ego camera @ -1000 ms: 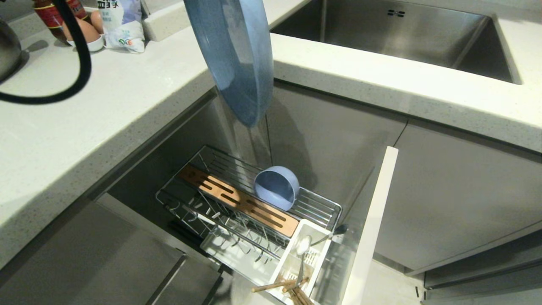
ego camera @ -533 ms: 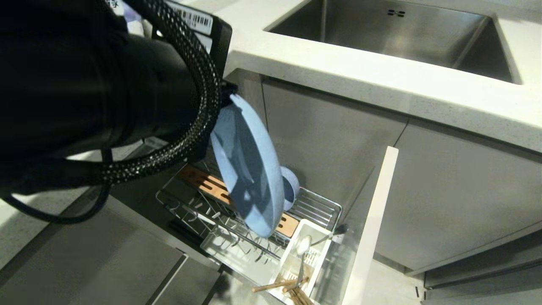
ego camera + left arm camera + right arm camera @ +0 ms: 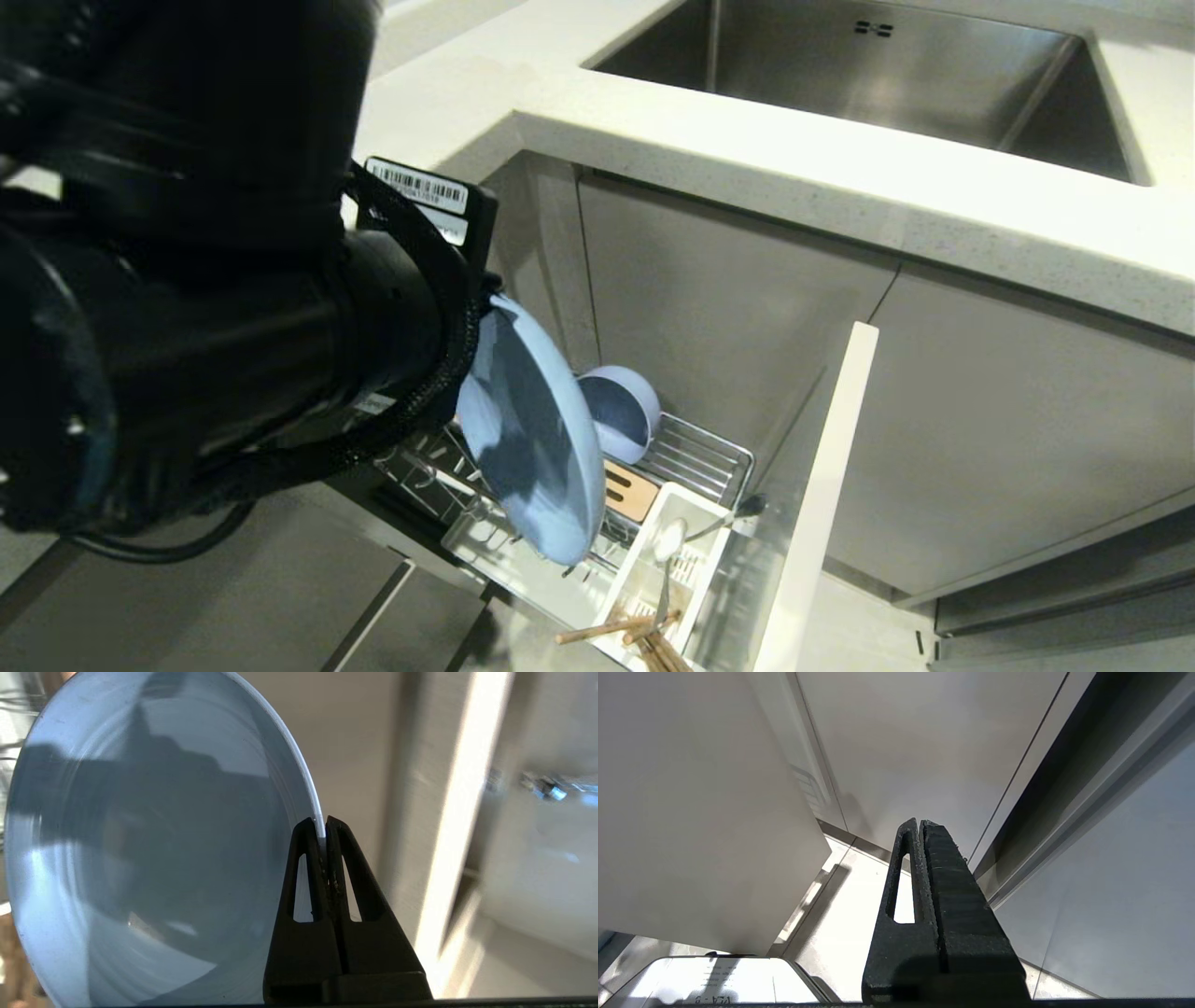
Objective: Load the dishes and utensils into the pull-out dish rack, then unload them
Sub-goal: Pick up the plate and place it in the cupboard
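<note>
One left end effector (image 3: pixel 324 826) clamps the pale blue plate's (image 3: pixel 532 439) rim, holding it on edge above the pull-out dish rack (image 3: pixel 709 457); right end effector (image 3: pixel 920 823) closed, empty.

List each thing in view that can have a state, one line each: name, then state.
pull-out dish rack: pulled out.
plate: held on edge above the rack.
bowl: on its side in the rack.
spoon: in the caddy.
chopsticks: in the caddy.
left gripper: fingers shut on the plate rim.
right gripper: shut, empty.
</note>
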You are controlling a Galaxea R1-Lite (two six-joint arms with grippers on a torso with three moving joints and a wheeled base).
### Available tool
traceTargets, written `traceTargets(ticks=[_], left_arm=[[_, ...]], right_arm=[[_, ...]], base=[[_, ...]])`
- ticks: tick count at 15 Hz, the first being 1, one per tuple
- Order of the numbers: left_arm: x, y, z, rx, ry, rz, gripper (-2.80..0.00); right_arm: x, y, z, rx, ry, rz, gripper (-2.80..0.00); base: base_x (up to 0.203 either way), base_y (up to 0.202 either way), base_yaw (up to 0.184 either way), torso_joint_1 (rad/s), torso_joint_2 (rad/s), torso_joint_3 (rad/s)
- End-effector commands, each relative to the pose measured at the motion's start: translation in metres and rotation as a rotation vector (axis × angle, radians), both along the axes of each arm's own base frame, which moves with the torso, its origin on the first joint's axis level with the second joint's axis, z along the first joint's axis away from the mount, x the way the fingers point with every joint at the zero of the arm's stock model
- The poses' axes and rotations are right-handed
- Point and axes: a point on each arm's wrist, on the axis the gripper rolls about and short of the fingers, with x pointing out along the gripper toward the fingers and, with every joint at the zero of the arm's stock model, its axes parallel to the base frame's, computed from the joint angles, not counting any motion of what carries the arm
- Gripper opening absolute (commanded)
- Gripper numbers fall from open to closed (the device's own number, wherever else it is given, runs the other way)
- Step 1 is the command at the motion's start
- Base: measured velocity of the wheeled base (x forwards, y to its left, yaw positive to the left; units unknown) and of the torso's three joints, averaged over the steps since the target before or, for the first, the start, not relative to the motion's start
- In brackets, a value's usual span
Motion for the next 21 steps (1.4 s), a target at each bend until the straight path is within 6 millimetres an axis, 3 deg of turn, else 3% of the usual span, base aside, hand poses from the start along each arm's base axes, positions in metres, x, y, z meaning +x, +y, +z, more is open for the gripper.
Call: traceTargets(ticks=[1, 9, 18, 21], left_arm=[[0.007, 0.006, -0.012, -0.003, 0.029, 0.036, -2.8], [0.031, 0.004, -0.049, -0.093, 0.009, 0.083, -2.8], [0.04, 0.014, -0.075, -0.069, 0.071, 0.11, -2.8], [0.041, 0.017, -0.076, -0.094, 0.059, 0.115, -2.8]], right_arm=[[0.0, 0.0, 0.0, 0.0, 0.0, 0.0, -2.8], [0.0, 0.0, 0.0, 0.0, 0.0, 0.0, -2.8], [0.0, 0.0, 0.0, 0.0, 0.0, 0.0, -2.8], [0.0, 0.0, 0.0, 0.0, 0.0, 0.0, -2.8]], base=[[0.0, 0.0, 0.0, 0.0, 0.0, 0.0], [0.0, 0.0, 0.0, 0.0, 0.0, 0.0], [0.0, 0.0, 0.0, 0.0, 0.0, 0.0], [0.0, 0.0, 0.0, 0.0, 0.0, 0.0]])
